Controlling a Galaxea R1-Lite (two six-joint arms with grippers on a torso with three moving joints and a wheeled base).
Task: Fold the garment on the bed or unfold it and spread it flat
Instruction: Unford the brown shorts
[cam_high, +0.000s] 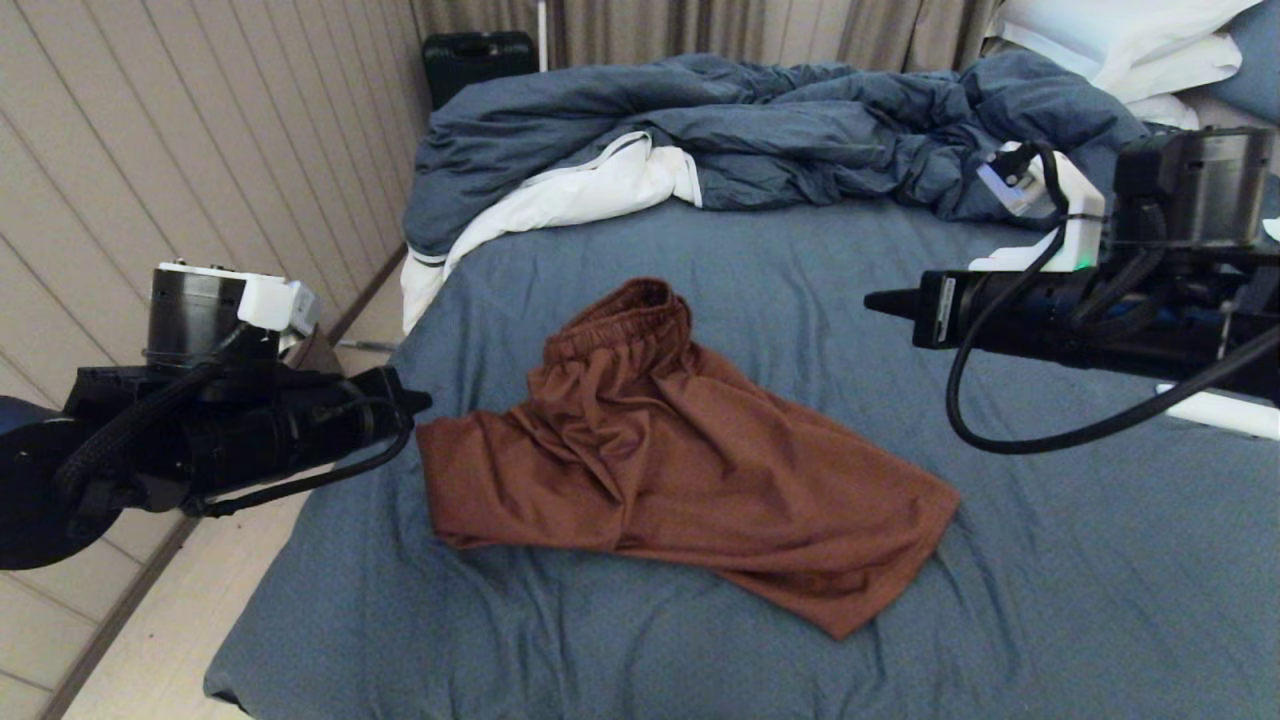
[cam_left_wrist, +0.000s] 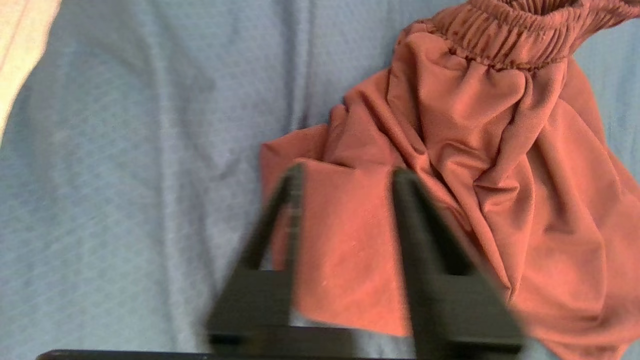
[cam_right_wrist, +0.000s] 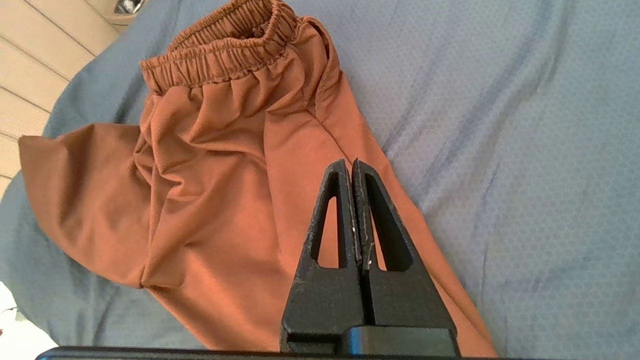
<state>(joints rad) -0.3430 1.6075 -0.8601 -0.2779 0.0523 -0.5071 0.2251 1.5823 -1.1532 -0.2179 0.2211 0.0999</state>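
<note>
The garment (cam_high: 680, 450), rust-brown shorts, lies rumpled in the middle of the bed (cam_high: 1050, 600). Its elastic waistband (cam_high: 620, 320) points away from me and the two legs splay toward the near side. My left gripper (cam_high: 420, 402) hovers at the left leg's edge. In the left wrist view that gripper (cam_left_wrist: 348, 174) is open above the garment (cam_left_wrist: 475, 150), with cloth showing between the fingers but not pinched. My right gripper (cam_high: 870, 300) hangs to the right of the waistband, above the sheet. In the right wrist view it (cam_right_wrist: 350, 165) is shut and empty over the garment (cam_right_wrist: 210, 190).
A rumpled blue duvet (cam_high: 760, 130) with white lining fills the far side of the bed, with white pillows (cam_high: 1120, 40) at the back right. A dark case (cam_high: 478, 60) stands by the curtain. The bed's left edge drops to the pale floor (cam_high: 150, 640) beside a panelled wall.
</note>
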